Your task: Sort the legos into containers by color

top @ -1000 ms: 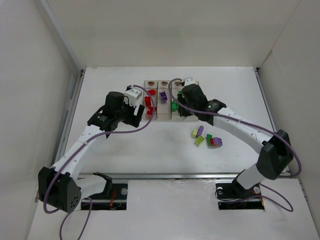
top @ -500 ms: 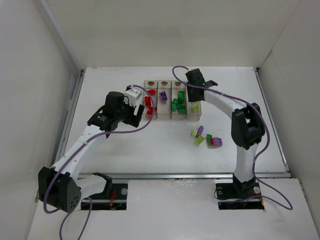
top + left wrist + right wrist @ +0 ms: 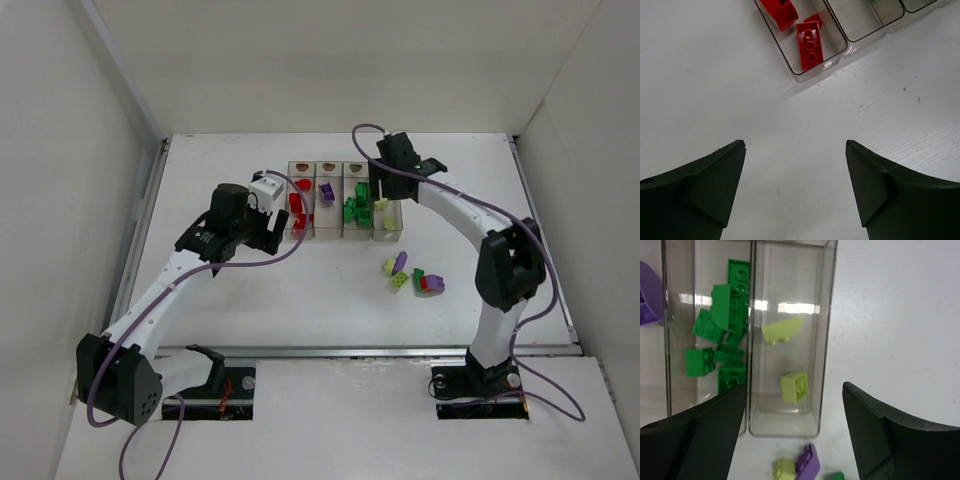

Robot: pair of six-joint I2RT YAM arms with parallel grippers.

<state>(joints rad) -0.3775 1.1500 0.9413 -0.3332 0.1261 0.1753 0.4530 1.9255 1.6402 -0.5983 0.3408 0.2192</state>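
Top external: the right gripper (image 3: 383, 188) is hovering over the rightmost of the containers (image 3: 327, 224). Loose legos (image 3: 412, 277) are lying near that bin, on the arms' side.

Left wrist: the left gripper (image 3: 795, 185) is hanging spread and empty just short of the bin holding the red bricks (image 3: 809, 42).

Right wrist: the jaws are standing parted, gripping nothing, above two yellow-green bricks (image 3: 794, 385).

Judgement: the next pick is calling for a square descent on one loose brick, clear of its touching neighbours.

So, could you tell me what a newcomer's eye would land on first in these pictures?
Probably the row of clear containers at the far centre of the table, its bins bright with red, purple, green and yellow-green legos. Then the small loose pile of bricks in front of them, to the right, with the open right gripper hanging above the yellow-green bin.
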